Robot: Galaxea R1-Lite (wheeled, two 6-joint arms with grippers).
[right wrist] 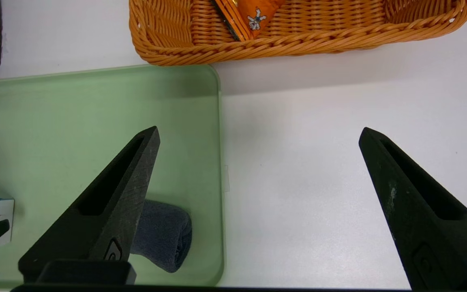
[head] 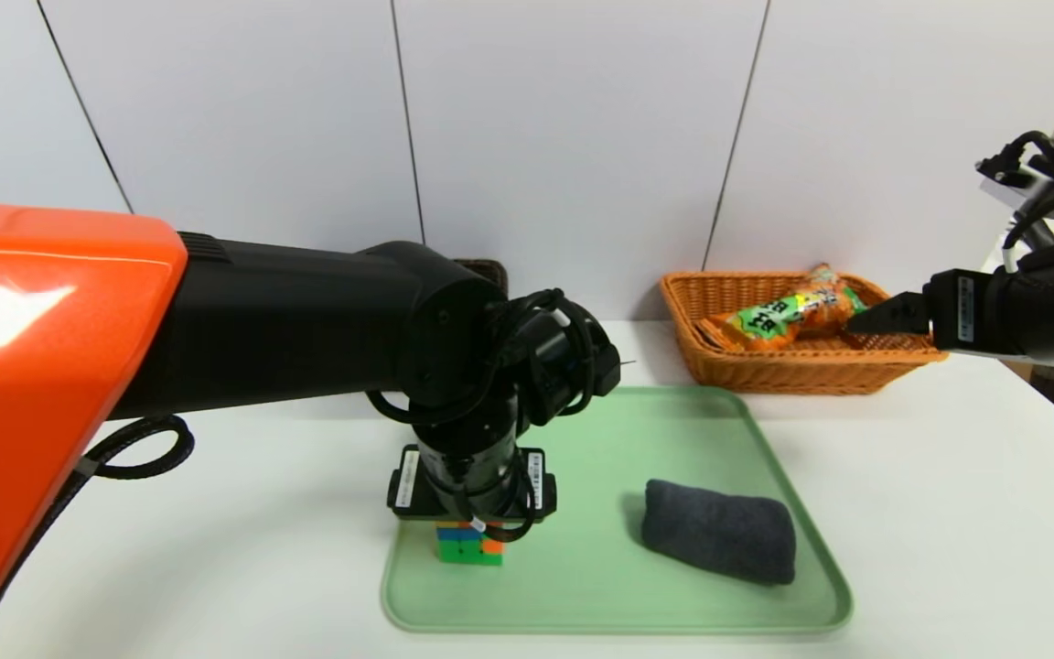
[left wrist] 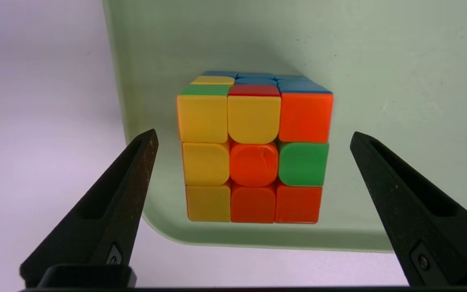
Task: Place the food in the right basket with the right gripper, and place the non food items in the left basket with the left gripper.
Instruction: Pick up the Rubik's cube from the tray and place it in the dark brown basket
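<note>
Left gripper (left wrist: 254, 133) spread above the tray's near-left corner, apparently to straddle the puzzle cube (left wrist: 253, 162); grey towel (head: 719, 533) on the tray (head: 618, 628)'s right. Right gripper (right wrist: 260, 132) parked open beyond the tray's right edge.

Dark basket (head: 488, 269) — mostly behind left arm (head: 307, 320), cut off in right wrist view

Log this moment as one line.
left gripper: open over Rubik's cube | right gripper: open, idle at right | rolled cloth: on green tray
</note>
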